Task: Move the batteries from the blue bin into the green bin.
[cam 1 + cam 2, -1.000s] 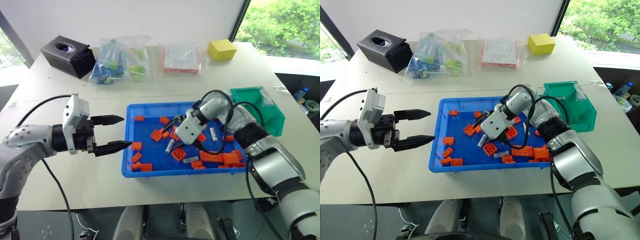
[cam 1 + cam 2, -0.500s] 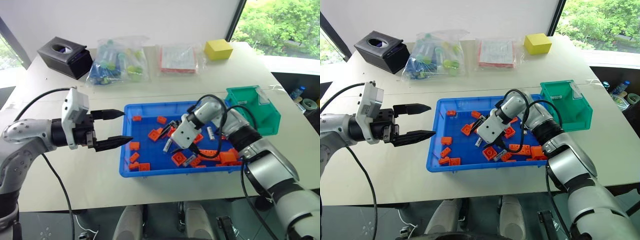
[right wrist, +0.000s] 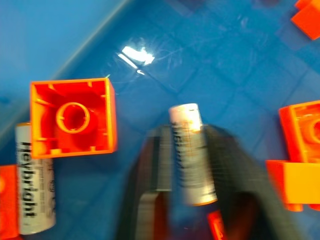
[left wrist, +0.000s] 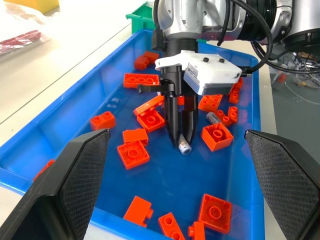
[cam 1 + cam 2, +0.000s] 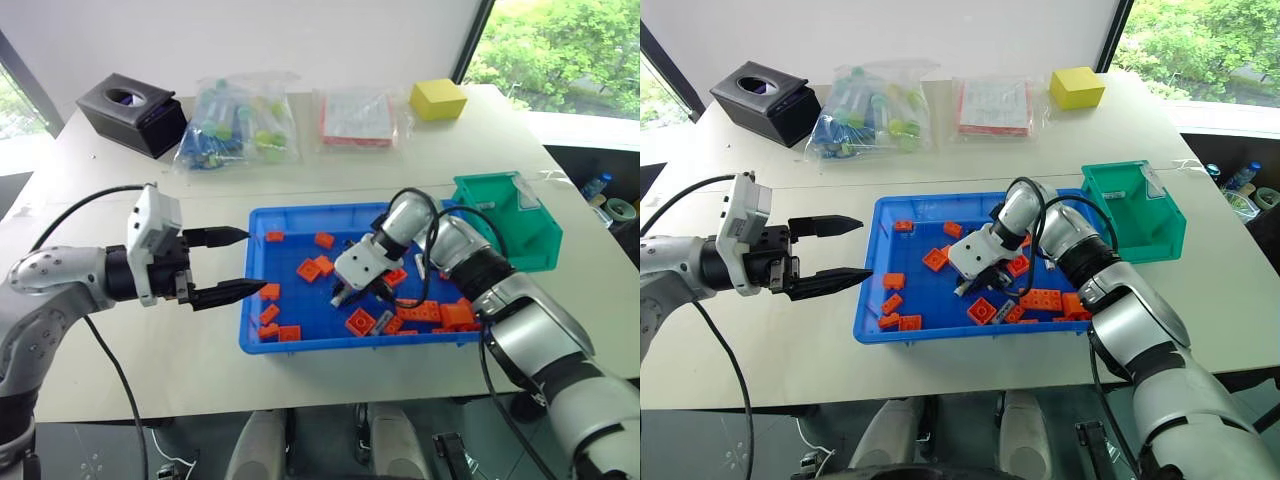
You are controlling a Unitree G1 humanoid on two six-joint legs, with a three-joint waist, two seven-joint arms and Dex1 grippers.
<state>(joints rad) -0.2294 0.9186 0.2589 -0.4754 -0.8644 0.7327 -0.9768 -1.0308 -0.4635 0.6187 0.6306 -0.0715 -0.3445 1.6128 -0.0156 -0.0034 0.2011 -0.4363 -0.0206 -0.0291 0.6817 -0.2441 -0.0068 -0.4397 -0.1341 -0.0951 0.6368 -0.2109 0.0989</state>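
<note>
The blue bin (image 5: 300, 346) lies in the middle of the table, strewn with orange bricks (image 5: 318, 267). My right gripper (image 4: 181, 136) points down into it and is shut on one of the batteries (image 3: 189, 150), a silver cylinder held between the two dark fingers (image 3: 227, 165), its tip near the bin floor. Another battery (image 3: 32, 200) lies beside an orange brick, and one more (image 4: 216, 119) rests behind the gripper. The green bin (image 5: 510, 215) stands just past the blue bin's right end. My left gripper (image 5: 252, 261) hovers open at the blue bin's left rim, holding nothing.
At the back of the table are a black tissue box (image 5: 135, 110), a clear bag of coloured items (image 5: 235, 125), a red-and-white packet (image 5: 358, 118) and a yellow block (image 5: 442, 98). Black cables loop over my right wrist above the bin.
My right gripper was open over the bricks and has now tipped down and shut on a battery. The left arm has stayed put.
</note>
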